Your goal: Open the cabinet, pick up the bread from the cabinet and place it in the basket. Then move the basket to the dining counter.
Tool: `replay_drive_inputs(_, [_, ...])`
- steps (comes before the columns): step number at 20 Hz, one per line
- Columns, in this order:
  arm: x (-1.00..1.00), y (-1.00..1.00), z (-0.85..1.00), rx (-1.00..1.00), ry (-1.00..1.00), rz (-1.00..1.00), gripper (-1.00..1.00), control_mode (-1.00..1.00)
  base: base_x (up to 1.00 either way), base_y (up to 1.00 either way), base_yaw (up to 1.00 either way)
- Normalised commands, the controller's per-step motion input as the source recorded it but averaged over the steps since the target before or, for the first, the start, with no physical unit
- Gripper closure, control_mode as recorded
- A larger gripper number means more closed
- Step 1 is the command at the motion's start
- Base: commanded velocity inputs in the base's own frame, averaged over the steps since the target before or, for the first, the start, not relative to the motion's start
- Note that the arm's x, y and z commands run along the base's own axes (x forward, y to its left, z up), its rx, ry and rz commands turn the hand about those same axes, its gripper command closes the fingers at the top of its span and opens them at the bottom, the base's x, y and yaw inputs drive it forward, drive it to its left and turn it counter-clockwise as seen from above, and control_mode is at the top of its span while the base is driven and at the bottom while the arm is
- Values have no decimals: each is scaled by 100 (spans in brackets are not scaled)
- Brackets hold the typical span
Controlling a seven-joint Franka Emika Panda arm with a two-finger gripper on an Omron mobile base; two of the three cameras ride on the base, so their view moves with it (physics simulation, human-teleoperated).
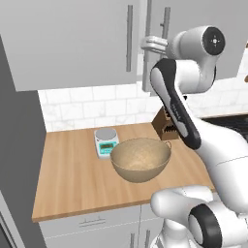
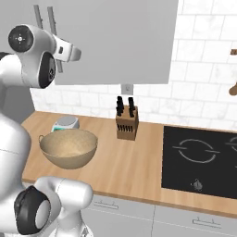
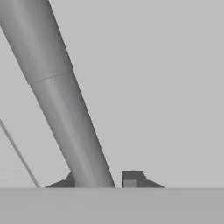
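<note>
Right now I have the two-finger gripper (image 1: 147, 44) up at the light grey wall cabinet (image 1: 72, 43), and in the hand view the long vertical metal bar handle (image 3: 70, 113) runs straight down between the dark fingertips (image 3: 131, 178), which sit close together on either side of it, so I judge the jaws are clamped on that bar. The left flat door looks closed from the left base view; the right one, whose handle I hold, is already partly open. The bread is presumably inside, out of sight behind the doors. That handle is rigid, smooth metal, so I expect it to be slippery under the pads; holding it mid-length, as I seem to be, should give a steady pull, and I would follow the hinge arc, not haul straight back. The door itself should swing lightly. Below, the large round tan woven basket (image 1: 140, 159) stands on the wooden worktop (image 1: 68, 174), beside the small white-and-teal kitchen scale (image 1: 106, 141) and near the wooden knife block (image 2: 127, 121). It is wide, probably light and slightly yielding, so its rim or 1 of the 2 small loop handles looks the sensible place to grip later. A roll will be soft and needs a gentle squeeze.
</note>
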Motion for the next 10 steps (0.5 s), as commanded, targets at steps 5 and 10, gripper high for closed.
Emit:
replay_drive_inputs(5, [-100,-97,38,5,0,0,100,-100,0,0,0])
replay_drive_inputs(10, [-100,-100,41,2,2,0,100,-100,0,0,0])
